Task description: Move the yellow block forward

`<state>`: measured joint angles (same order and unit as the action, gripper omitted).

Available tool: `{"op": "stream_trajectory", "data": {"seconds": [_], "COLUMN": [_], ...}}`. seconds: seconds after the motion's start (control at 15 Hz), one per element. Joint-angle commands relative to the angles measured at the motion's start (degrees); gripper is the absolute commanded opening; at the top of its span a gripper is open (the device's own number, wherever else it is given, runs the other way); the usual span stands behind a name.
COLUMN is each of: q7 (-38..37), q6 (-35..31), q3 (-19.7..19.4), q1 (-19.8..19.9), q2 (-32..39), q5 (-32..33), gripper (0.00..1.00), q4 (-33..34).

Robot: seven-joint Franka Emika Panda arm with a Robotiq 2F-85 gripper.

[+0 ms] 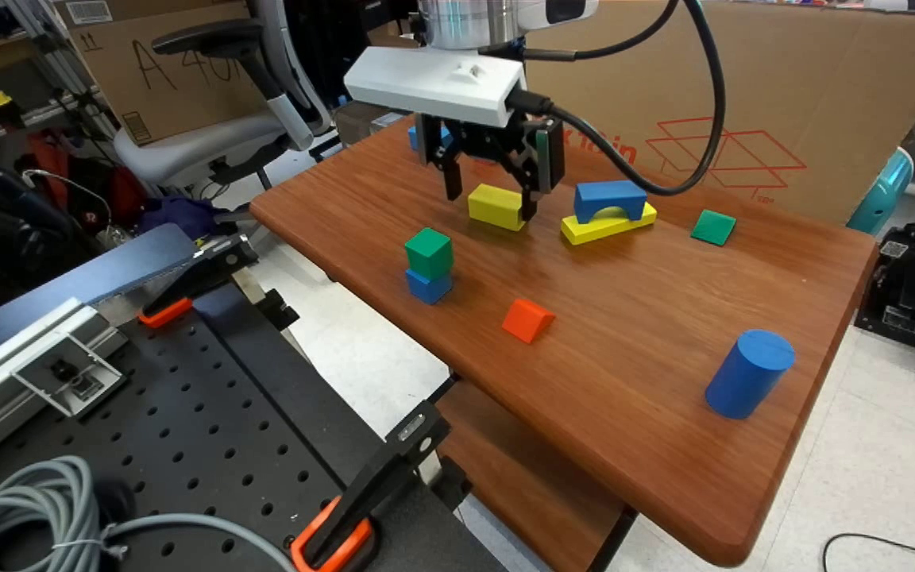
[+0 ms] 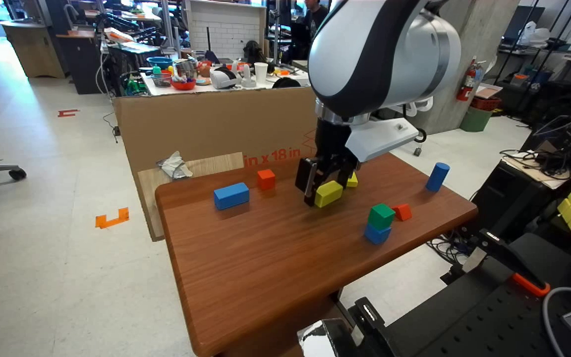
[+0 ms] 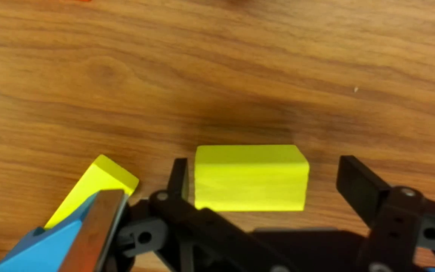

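Observation:
The yellow block [image 1: 496,208] lies on the brown table and shows in both exterior views [image 2: 329,194]. In the wrist view the chunky yellow block [image 3: 251,185] lies between the two fingers. My gripper [image 3: 263,166] is open, with one finger at each end of the block. A narrow gap shows at the left finger and a wider gap at the right finger. In an exterior view the gripper [image 1: 492,199] points down over the block, and one finger hides part of its end. The gripper is not closed on anything.
A thinner yellow bar [image 1: 602,229] with a blue arch [image 1: 610,199] lies beside the block. A green cube [image 1: 430,253] sits on a blue cube [image 1: 428,287]. A red wedge [image 1: 527,320], blue cylinder [image 1: 749,373], blue block [image 2: 231,196] and red cube [image 2: 266,179] also stand on the table [image 2: 246,277].

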<state>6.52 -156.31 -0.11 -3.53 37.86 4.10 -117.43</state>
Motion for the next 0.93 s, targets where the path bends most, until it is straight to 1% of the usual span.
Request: {"op": "stream_trajectory", "data": {"seconds": [0.0,0.07,0.27,0.6,0.73,0.87], "q7": [-0.09,0.45,1.11,-0.3,-0.55,-0.86], "q6": [0.15,0.56,1.31,2.89,5.41,9.79], "q3": [0.08,0.81,1.7,1.7,2.87,4.44], "q1": [-0.21,0.43,1.45,1.75,2.59,3.37], "q2": [0.92,0.9,0.69,-1.15,-2.57,-3.9], "q5": [1.86,1.34,0.63,-0.39,-2.0,-4.41], "gripper": [0.74,0.67,0.42,0.42,0.42,0.42], "q4": [1.44,1.44,1.47,0.67,0.41,0.38]}}
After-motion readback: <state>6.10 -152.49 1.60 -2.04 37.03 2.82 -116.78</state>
